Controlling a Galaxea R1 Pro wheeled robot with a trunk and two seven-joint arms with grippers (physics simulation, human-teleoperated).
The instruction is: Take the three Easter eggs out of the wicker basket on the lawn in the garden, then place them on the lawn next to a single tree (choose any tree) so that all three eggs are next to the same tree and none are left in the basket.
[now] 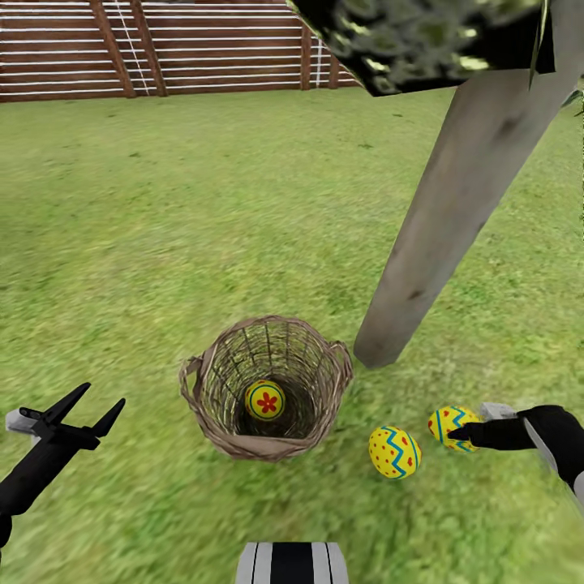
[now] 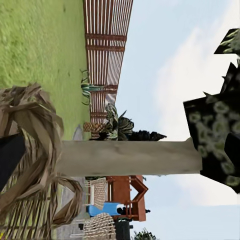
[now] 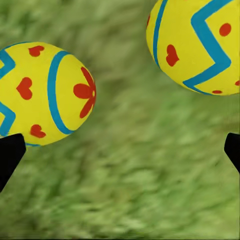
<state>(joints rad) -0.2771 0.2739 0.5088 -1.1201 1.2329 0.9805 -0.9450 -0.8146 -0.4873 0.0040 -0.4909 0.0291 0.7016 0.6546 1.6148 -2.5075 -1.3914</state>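
The wicker basket [image 1: 268, 385] stands on the lawn [image 1: 162, 227] with one yellow egg with a red flower [image 1: 265, 400] inside. Two more yellow eggs lie on the grass to its right, near the foot of the tree trunk [image 1: 454, 211]: one with blue zigzags [image 1: 394, 452] and one with blue lines and red marks [image 1: 448, 420]. My right gripper [image 1: 464, 430] is open beside that second egg. In the right wrist view the two eggs [image 3: 47, 92] [image 3: 200, 45] lie beyond the spread fingertips [image 3: 10, 152]. My left gripper [image 1: 104, 397] hangs open left of the basket.
A brown slatted fence [image 1: 162, 49] closes the far side of the lawn. Dark mottled leaf panels [image 1: 422, 36] hang over the trunk. In the left wrist view the basket rim [image 2: 30, 145] is close, with the trunk [image 2: 130, 157] behind it.
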